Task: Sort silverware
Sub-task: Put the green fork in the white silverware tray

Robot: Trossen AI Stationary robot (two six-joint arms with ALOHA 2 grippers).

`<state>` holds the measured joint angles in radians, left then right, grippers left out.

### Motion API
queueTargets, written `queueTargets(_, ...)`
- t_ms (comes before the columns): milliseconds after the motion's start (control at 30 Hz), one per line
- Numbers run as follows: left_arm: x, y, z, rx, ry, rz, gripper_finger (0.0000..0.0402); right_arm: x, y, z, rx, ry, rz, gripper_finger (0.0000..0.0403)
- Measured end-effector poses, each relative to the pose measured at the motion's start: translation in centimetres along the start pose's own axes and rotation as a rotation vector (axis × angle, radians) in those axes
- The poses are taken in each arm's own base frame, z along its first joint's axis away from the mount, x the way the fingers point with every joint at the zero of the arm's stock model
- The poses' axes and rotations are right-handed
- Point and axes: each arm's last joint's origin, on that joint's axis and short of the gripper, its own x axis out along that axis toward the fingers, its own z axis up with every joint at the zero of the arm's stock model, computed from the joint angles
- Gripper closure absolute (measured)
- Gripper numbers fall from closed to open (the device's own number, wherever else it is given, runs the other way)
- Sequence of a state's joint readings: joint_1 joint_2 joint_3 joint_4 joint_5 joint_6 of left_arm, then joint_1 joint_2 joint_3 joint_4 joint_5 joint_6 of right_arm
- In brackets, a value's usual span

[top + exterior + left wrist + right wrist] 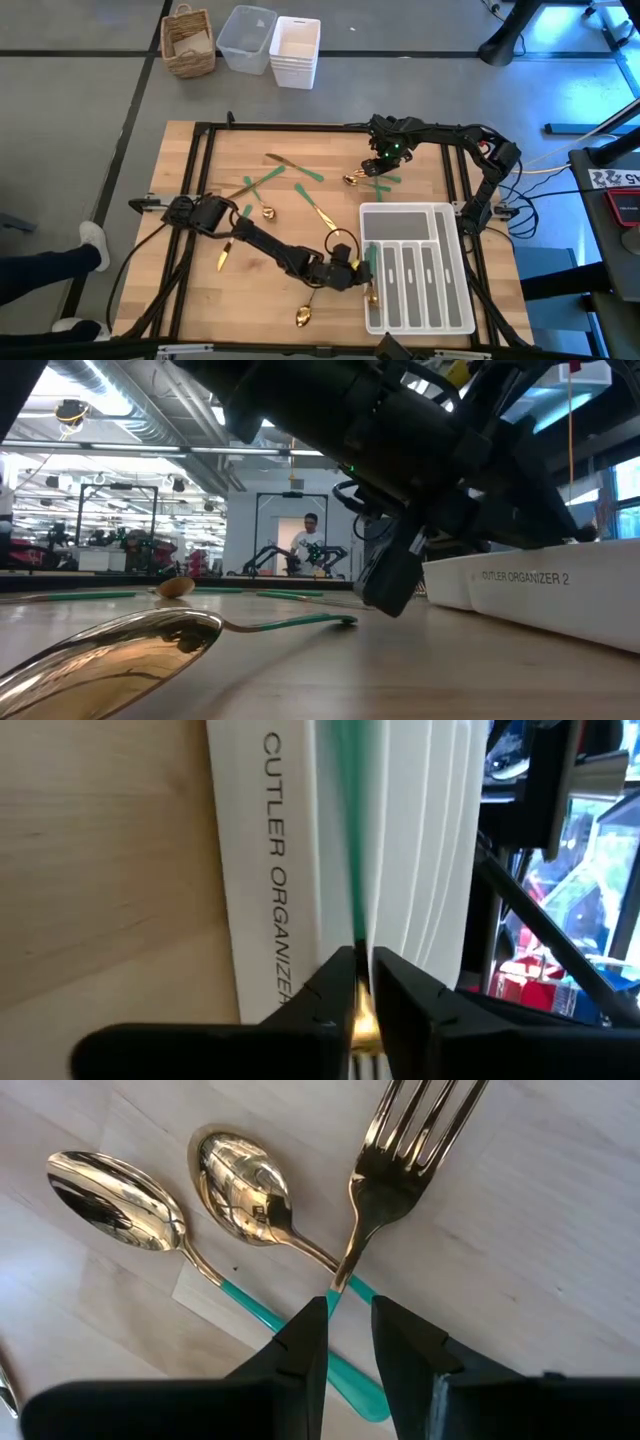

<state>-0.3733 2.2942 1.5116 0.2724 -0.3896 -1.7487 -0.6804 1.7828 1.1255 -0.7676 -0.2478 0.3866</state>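
Observation:
The silverware has gold heads and green handles. One piece [371, 268] lies along the left side of the white cutlery tray [452, 216], and my left gripper [357, 272] is shut on it. Two spoons [240, 1180] and a fork [400, 1160] lie crossed on the far part of the table. My right gripper [348, 1330] hangs open over them, pointing down, its fingers on either side of the fork's neck. More pieces [268, 180] lie scattered across the table's middle. A spoon [120, 650] lies near the front edge. My left gripper has the piece's gold part [362, 1020], next to the green handle, between its two fingers. The fingers come from the table's left, slanting down. The green handle [352, 810] runs away from the fingers along the tray's leftmost compartment. Whether it rests in the tray I cannot tell.
Beyond the table's far edge stand a wicker basket [188, 42], a clear bin [247, 38] and a white bin [296, 50]. A person's shoe [95, 245] shows left of the table. A person [310, 545] stands far back in the room.

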Motion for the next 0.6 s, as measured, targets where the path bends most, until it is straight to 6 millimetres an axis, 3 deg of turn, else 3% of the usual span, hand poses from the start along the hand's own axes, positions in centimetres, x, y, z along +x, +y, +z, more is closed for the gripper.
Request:
queueTargets(267, 0.0, -0.4, -0.1, -0.009, 0.055, -0.017, 0.0292, 0.0, 0.1, 0.3, -0.007, -0.032, 0.001, 0.0320)
queueTargets(600, -0.2, -1.6, -0.8, 0.102, 0.483, -0.113, 0.0295, 1.2, 0.0, 0.9, 0.050, -0.041, 0.006, 0.0320)
